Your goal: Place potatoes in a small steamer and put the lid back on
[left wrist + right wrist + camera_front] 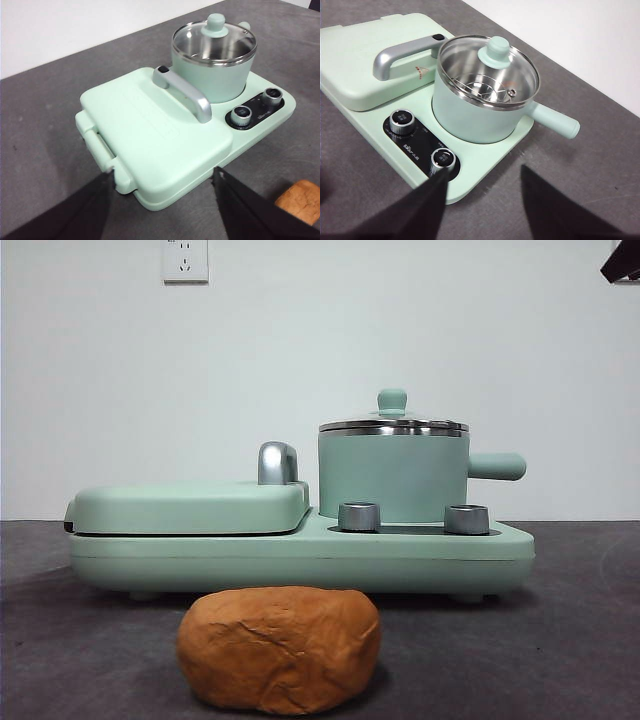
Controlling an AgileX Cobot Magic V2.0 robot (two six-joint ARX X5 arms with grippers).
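Mint-green everywhere: we're looking at the small steamer point(393, 478) parked on the right end of a matching cooker base point(300, 558), stubby side handle sticking out, with the lid point(393, 424) sitting on its steel rim. From the front that lid is just a shiny edge and a little green knob, but both wrist views show us it's glass, and the right wrist view looks straight through to a wire rack point(480, 90) inside the shiny steel pot. The potato point(279, 648), an orange-brown wrinkly lump, rests on the dark grey table point(560, 640) right in front of the base, not touching it; the left wrist view only catches a corner of it, the right wrist view none. Beside the steamer is the flat griddle point(150, 130) with its chrome handle point(182, 92), and two silver dials point(422, 140) sit in front of the pot. The left gripper point(162, 200) and right gripper point(482, 192) both hover above the table with jaws spread apart, holding nothing.
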